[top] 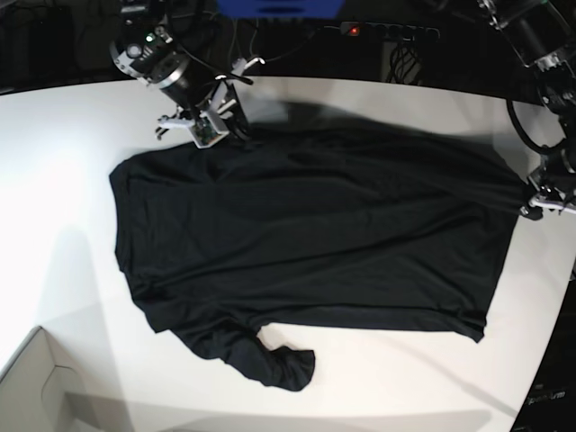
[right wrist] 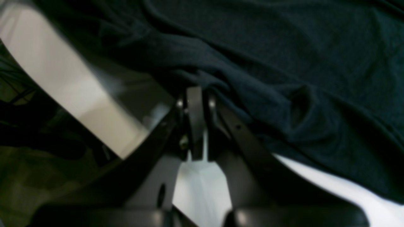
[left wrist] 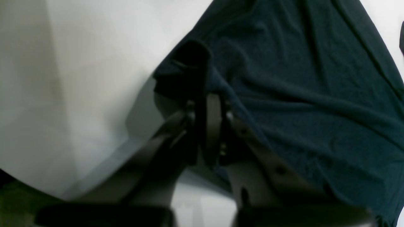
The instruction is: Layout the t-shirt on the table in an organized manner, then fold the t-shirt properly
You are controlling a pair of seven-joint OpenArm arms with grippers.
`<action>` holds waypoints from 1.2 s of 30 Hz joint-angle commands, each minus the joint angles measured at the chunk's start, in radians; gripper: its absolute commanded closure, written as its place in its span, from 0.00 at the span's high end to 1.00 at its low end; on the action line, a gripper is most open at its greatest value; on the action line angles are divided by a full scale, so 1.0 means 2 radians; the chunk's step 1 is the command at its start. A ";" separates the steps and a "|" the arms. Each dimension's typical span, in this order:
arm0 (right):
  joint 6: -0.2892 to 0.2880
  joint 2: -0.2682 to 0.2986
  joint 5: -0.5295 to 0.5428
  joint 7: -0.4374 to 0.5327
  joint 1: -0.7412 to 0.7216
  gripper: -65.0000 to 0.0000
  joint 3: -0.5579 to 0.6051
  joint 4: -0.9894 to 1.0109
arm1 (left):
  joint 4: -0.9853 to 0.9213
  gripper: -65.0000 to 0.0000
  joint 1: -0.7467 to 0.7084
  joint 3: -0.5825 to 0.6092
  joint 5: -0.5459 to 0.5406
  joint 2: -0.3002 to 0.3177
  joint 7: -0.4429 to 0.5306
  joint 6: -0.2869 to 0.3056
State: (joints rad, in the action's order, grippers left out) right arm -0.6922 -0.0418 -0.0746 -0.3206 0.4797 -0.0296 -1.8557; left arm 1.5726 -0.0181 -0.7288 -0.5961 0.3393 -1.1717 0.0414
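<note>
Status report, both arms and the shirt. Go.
Left gripper shut on t-shirt edge. Right gripper shut on the far edge. Shirt spread across table, one sleeve bunched near front. Cardboard box at corner, clear of cloth.

I see the t-shirt lying spread across the middle of the surface, reaching from near its far edge toward its near edge. One sleeve trails out toward the near edge, bunched on itself. My right end effector sits at the shirt's far edge, close to the surface's far edge, touching the cloth. My left end effector sits at the shirt's opposite end, by the surface's curved edge. A cardboard box occupies the near corner, well apart from the shirt.
</note>
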 commanded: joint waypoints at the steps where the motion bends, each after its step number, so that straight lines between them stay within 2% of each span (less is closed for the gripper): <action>1: -0.003 -0.003 0.010 0.014 -0.009 0.00 -0.002 -0.018 | 0.012 0.00 0.013 -0.002 -0.005 0.015 0.008 0.000; 3: -0.003 -0.008 0.012 0.011 -0.025 0.00 -0.016 -0.028 | 0.011 0.00 0.031 -0.004 -0.005 0.016 0.008 0.000; 5: -0.003 -0.025 0.020 0.010 -0.045 0.00 -0.032 -0.028 | 0.010 0.00 0.040 -0.004 -0.005 0.016 0.008 0.000; 8: -0.003 -0.043 0.003 0.006 -0.065 0.00 -0.058 -0.010 | 0.008 0.00 0.048 -0.004 -0.003 0.016 0.007 0.000; 11: -0.003 -0.042 -0.029 -0.013 -0.065 0.00 -0.062 0.010 | -0.007 0.00 0.049 -0.003 0.000 0.017 -0.026 0.000; 13: -0.003 -0.041 -0.031 -0.010 -0.058 0.00 -0.064 0.011 | -0.016 0.00 0.049 -0.002 0.000 0.016 -0.035 0.000; 15: -0.003 -0.026 -0.031 -0.010 -0.042 0.00 -0.058 0.011 | -0.023 0.00 0.046 -0.002 0.000 0.016 -0.039 0.000; 24: -0.003 -0.004 -0.031 -0.010 -0.019 0.00 -0.042 0.011 | -0.026 0.00 0.040 -0.003 0.000 0.016 -0.039 0.000; 32: -0.003 -0.007 -0.031 -0.010 0.018 0.00 -0.041 0.015 | -0.026 0.00 -0.030 -0.005 -0.003 0.013 -0.034 0.000; 36: -0.003 -0.007 -0.031 -0.010 0.030 0.00 -0.022 0.017 | -0.026 0.00 -0.055 -0.005 -0.004 0.013 -0.033 0.000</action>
State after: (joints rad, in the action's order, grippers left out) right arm -0.6952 -0.0551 -0.1501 -0.3595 0.5293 -0.0723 -1.8091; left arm 1.5036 -0.1337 -0.7322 -0.5949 0.3462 -1.2442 0.0418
